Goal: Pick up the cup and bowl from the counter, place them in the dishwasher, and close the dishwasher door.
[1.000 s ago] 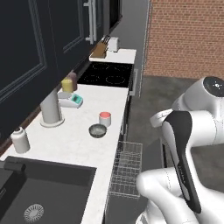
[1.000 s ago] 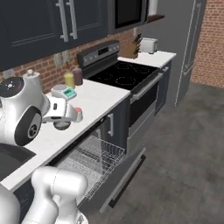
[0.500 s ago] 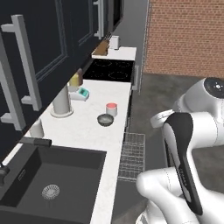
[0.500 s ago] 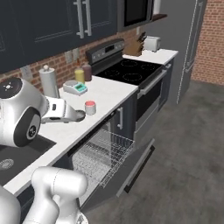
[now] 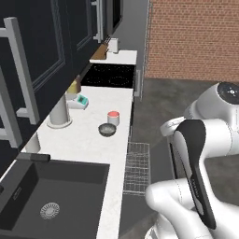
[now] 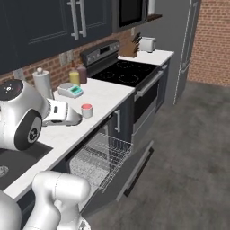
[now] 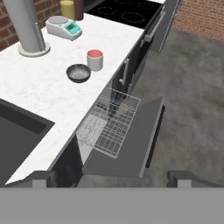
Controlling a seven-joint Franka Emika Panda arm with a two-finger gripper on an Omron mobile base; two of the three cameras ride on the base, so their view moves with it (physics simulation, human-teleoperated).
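Observation:
The cup [image 7: 95,59], white with a reddish-pink inside, stands near the front edge of the white counter [image 7: 39,94]. The dark grey bowl [image 7: 78,73] sits just beside it, toward the sink. Both appear again in the left base view, cup [image 5: 113,118] and bowl [image 5: 107,130]. In the right base view the cup [image 6: 86,110] shows next to my white hand. Below the counter the dishwasher door [image 7: 131,146] hangs open, with the wire rack [image 7: 111,127] pulled out over it. My gripper [image 7: 111,178] is open and empty, well above and back from the cup and bowl.
A tall grey cylinder [image 7: 30,26], a small scale [image 7: 64,27] and a yellow bottle [image 7: 68,8] stand at the back of the counter. The black sink [image 5: 51,196] lies at one end, the black stovetop [image 7: 127,11] at the other. Grey floor [image 7: 192,96] spreads beside the open door.
Both base views have shifted, so the camera moved along the counter; cup and bowl stay where they were. The gripper remains open.

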